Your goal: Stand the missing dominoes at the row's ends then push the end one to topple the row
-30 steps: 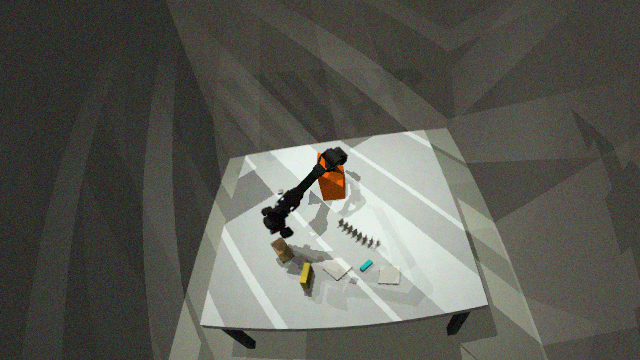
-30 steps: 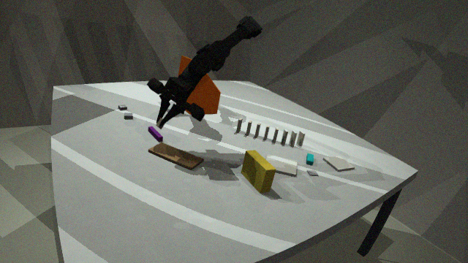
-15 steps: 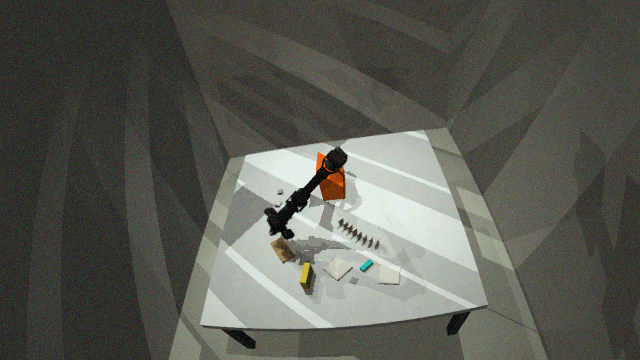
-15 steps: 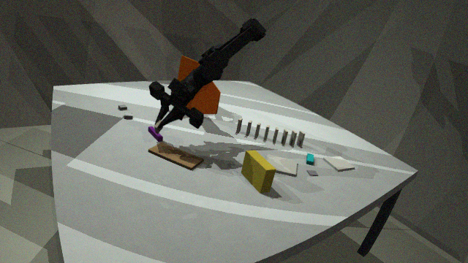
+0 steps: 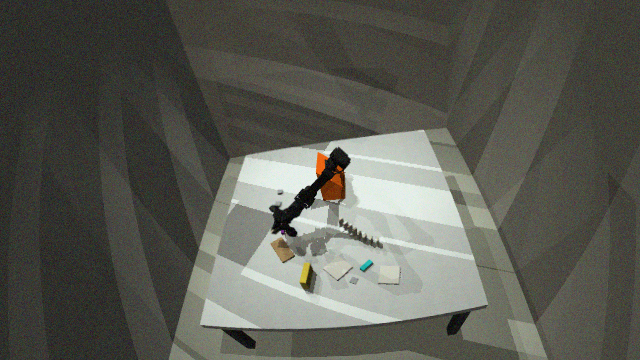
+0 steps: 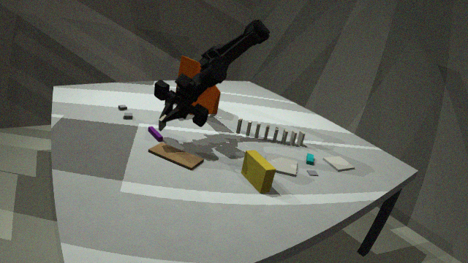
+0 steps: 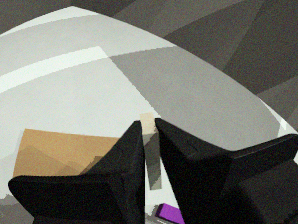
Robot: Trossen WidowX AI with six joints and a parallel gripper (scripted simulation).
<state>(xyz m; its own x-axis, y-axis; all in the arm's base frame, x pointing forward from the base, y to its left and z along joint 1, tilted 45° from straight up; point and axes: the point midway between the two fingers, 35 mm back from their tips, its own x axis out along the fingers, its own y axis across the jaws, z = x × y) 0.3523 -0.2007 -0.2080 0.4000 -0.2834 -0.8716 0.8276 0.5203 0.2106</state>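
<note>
- Hanging over the left-centre of the table (image 6: 91, 204), the gripper (image 6: 163, 122) is clamped on a pale domino (image 7: 149, 141); in the wrist view the piece shows as a thin beige-grey strip pinched between the two dark fingers, its tip poking past them toward the top of the frame.
- In the exterior view the gripper points down and to the left, clear of the table surface, with the arm (image 6: 227, 47) stretching back to the upper middle of the frame.
- A purple bar (image 6: 155, 134) lies flat just below and beside the gripper tips; in the wrist view it (image 7: 172, 213) peeks out low in the frame between the fingers.
- A brown board (image 6: 175, 155) lies flat just in front of the purple bar, left of centre in the exterior frame.
- The row of dominoes (image 6: 270, 133) stands upright right of centre, well apart from the gripper, evenly spaced in a slightly slanting line.
- An orange block (image 6: 208, 98) sits behind the arm, partly hidden by it.
- A yellow block (image 6: 257, 171) stands in front of the row, lower centre of the exterior frame.
- A small teal piece (image 6: 310, 158) and two pale flat tiles (image 6: 338, 163) lie to the right of the yellow block.
- Two small dark grey pieces (image 6: 125, 112) rest at the upper left of the table, apart from everything else.
</note>
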